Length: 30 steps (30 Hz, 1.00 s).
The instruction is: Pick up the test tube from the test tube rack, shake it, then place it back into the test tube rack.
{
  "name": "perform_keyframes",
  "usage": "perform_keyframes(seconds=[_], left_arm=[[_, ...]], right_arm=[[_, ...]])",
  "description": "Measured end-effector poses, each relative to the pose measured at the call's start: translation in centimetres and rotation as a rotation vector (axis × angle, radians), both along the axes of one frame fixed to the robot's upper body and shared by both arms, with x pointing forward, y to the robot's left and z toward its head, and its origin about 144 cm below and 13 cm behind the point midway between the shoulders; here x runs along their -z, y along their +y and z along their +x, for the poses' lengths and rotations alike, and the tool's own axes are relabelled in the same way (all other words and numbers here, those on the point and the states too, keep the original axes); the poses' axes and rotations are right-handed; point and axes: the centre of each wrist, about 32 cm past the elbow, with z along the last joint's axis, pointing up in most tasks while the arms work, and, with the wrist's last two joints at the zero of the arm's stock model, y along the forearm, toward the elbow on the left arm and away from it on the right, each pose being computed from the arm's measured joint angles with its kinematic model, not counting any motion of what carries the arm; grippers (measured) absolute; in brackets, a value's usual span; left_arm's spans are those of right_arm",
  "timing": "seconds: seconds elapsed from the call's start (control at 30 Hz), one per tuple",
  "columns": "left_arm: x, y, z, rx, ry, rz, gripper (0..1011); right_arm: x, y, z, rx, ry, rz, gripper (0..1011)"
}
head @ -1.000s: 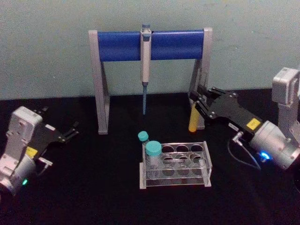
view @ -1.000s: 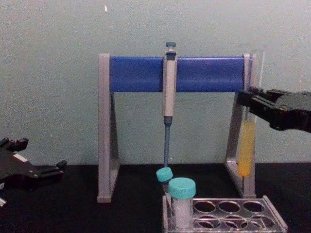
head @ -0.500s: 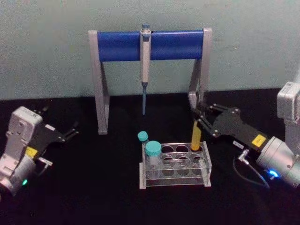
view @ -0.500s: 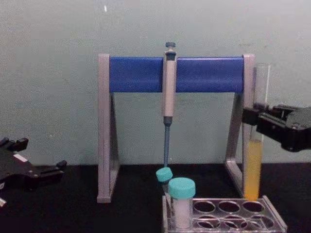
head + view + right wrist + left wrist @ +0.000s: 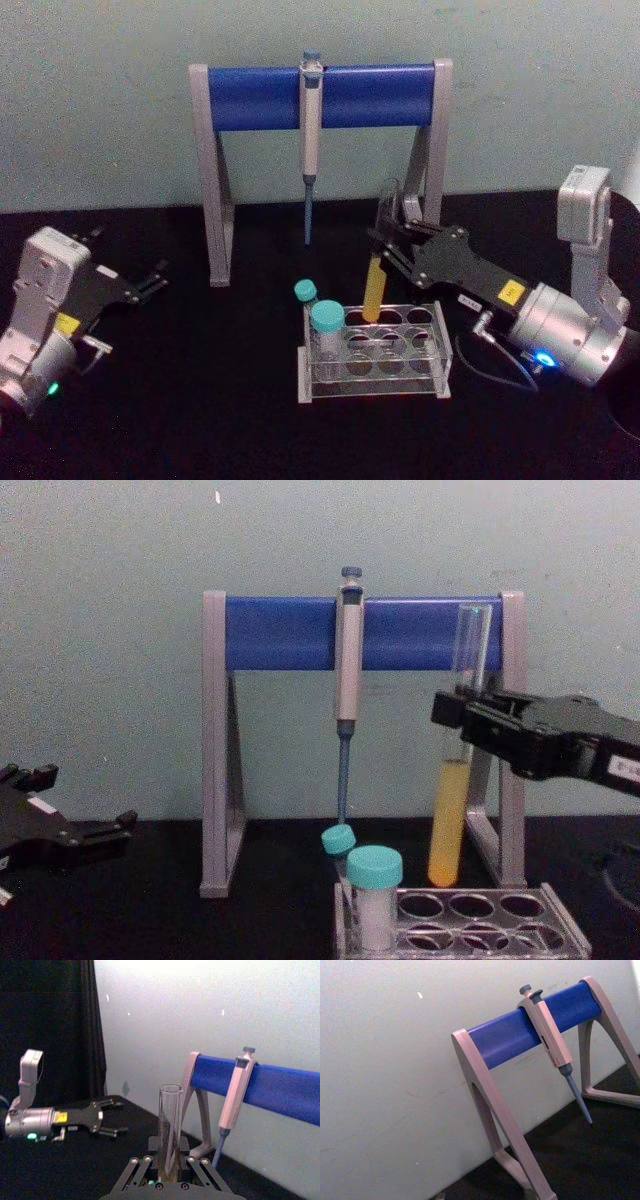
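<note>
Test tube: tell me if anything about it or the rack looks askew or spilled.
The test tube leans in the right gripper, its open top tipped toward the robot's right, bottom just above the test tube rack. No spill shows. By its left end, one teal-capped tube sits tilted. Left gripper parked aside.

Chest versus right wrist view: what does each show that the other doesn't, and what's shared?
Chest, not wrist: the rack, the teal-capped tubes, and the test tube's round bottom above the holes. Wrist, not chest: a black curtain and the left arm's grey body. Both: the right gripper clamping the tube, the open left gripper, the blue-bar stand, the pipette.
</note>
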Motion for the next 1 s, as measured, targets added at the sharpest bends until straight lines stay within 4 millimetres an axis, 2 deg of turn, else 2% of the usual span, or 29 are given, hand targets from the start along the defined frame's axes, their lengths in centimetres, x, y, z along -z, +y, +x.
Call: perform_keyframes(seconds=[0.43, 1.0], left_arm=[[0.0, 0.0, 0.0, 0.0, 0.0, 0.0, 1010], [0.0, 0.0, 0.0, 0.0, 0.0, 0.0, 1010]], right_arm=[[0.4, 1.0, 2.6, 0.063, -0.047, 0.046, 229], [0.5, 0.2, 2.6, 0.158, -0.046, 0.03, 229]])
